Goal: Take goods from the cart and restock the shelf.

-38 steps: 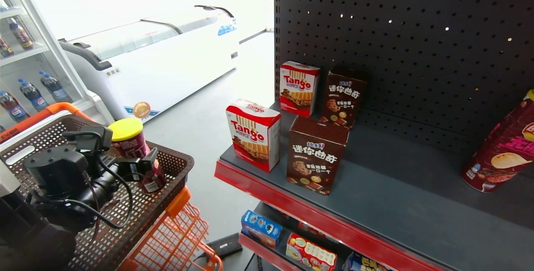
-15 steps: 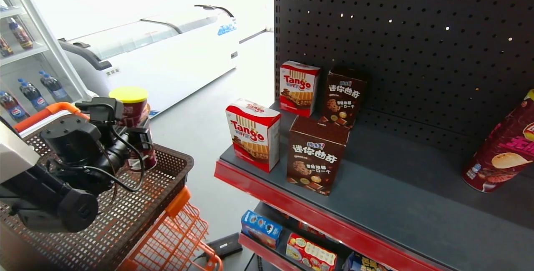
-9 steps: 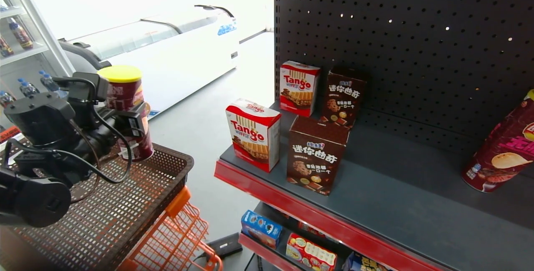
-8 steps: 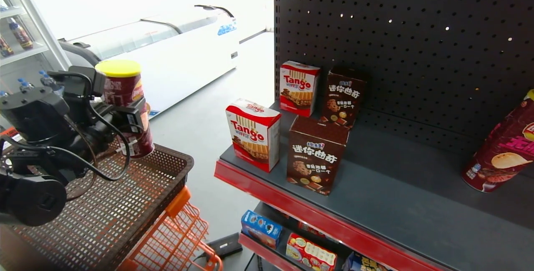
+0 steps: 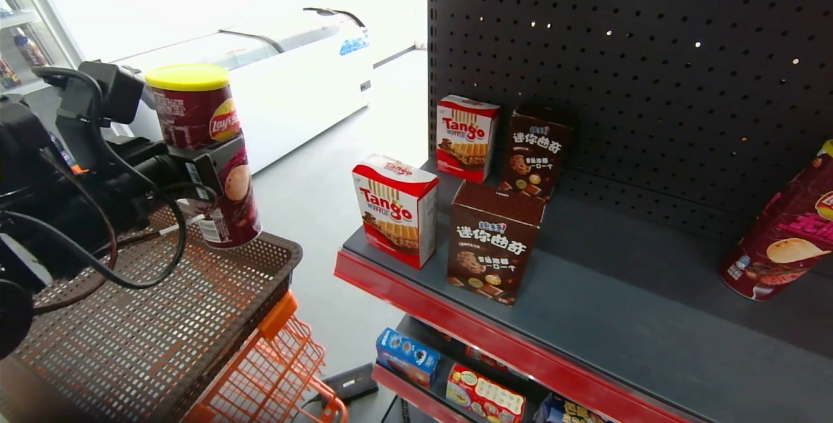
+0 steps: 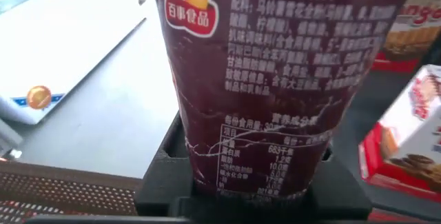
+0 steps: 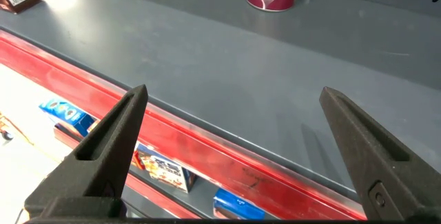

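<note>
My left gripper (image 5: pixel 209 172) is clamped on the tall dark-red cardboard crisp can with the yellow plastic lid (image 5: pixel 198 143), its black fingers pressed against the lower half of the tube. The can stands nearly upright, lid uppermost, with its base above the far right corner of the brown perforated plastic basket (image 5: pixel 281 260) that sits on the orange wire cart (image 5: pixel 276 371). In the left wrist view the can (image 6: pixel 269 79) carries columns of small white print and a round red-and-yellow logo. I leave the print unread.

My right gripper (image 7: pixel 241 158) has its two dark wedge-shaped fingers spread wide apart and holds nothing. It hangs above the glossy red front lip (image 7: pixel 207 145) of the matt dark-grey metal shelf board (image 5: pixel 618 319).

At the board's front left corner stands a red-and-white wafer carton (image 5: pixel 395 209). Just beside it, nearer the middle, is a brown cookie carton with white lettering (image 5: pixel 493 241). Behind them, at the back left corner, stand a second red-and-white carton (image 5: pixel 466 138) and a second brown carton (image 5: pixel 537 150), side by side. Near the right edge a second dark-red crisp can (image 5: pixel 784 234) leans. The black perforated pegboard (image 5: pixel 618 52) backs the shelf, and a smooth white chest freezer (image 5: pixel 260 84) stands beyond the cart.
</note>
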Controlling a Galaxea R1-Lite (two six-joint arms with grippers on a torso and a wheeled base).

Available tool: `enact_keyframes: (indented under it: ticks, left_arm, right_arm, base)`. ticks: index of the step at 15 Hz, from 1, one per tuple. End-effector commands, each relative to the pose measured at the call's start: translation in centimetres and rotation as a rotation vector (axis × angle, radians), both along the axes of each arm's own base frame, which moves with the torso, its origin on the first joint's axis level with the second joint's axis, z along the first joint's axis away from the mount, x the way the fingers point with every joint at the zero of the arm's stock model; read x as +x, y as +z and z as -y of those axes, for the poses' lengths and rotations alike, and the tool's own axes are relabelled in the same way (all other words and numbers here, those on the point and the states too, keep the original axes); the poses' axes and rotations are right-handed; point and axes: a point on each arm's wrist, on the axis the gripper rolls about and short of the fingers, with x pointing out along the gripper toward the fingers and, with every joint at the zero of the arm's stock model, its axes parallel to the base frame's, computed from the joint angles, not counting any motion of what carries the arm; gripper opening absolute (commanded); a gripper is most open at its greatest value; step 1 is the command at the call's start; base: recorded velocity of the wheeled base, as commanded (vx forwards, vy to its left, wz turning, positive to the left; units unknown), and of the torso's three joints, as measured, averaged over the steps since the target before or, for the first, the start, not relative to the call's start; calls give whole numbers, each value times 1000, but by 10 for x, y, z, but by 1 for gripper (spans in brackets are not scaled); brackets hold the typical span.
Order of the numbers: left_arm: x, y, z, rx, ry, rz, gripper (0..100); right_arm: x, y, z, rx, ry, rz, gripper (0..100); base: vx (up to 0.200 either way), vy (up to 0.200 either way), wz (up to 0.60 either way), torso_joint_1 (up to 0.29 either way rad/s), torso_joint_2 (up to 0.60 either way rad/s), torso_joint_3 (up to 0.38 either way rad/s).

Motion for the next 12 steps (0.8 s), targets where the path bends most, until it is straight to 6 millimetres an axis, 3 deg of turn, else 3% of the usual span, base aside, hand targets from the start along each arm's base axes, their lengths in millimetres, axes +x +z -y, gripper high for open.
enact_keyframes:
  ticks: [1,7,10,12]
  left_arm:
    - [-25,17,12,-2,-76,47,0]
    - [-63,12,26,15,-308,-59,0]
    - [-66,10,27,21,-326,-69,0]
    - [-61,22,28,18,-349,-31,0]
  right_arm:
    - [0,0,0,0,0,1,100]
    - [0,0,0,0,0,1,100]
    - [0,0,0,0,0,1,100]
    - [0,0,0,0,0,1,100]
  base:
    - [0,0,0,0,0,0]
    - [0,0,0,0,0,0]
    - [0,0,0,0,0,0]
    - [0,0,0,0,0,0]
